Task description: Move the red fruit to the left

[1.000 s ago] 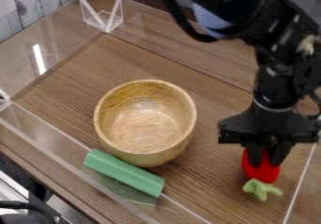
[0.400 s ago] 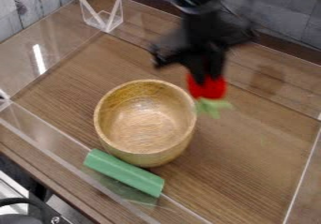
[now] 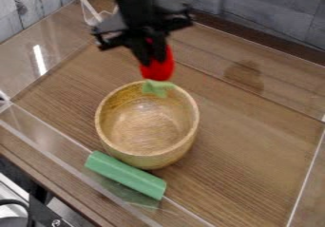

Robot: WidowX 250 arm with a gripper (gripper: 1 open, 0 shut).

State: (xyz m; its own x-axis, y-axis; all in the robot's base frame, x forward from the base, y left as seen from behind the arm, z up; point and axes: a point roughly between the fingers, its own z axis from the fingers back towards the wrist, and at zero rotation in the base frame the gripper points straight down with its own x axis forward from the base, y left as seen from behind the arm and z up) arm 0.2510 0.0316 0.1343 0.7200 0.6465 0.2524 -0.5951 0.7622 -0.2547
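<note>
pincer [image 3: 154, 48] clamped narrowly on the red fruit [image 3: 155, 60], above the wooden bowl [image 3: 147, 122].

The single arm enters from the top edge of the camera view, left of centre, and reaches downward into the frame. Its black wrist section sits directly above the gripper [image 3: 154, 52], which points steeply down with a slight tilt. A dark cross-piece spreads to either side just above the fingers. The jaws are drawn in narrow, clamped on the red fruit [image 3: 155, 62]; the fruit hangs below the fingertips, red body uppermost between the fingers and pale green leafy end lowest. The hand is raised, nothing touching it from below. Motion blur softens the finger outlines, so individual pads cannot be separated.
</note>
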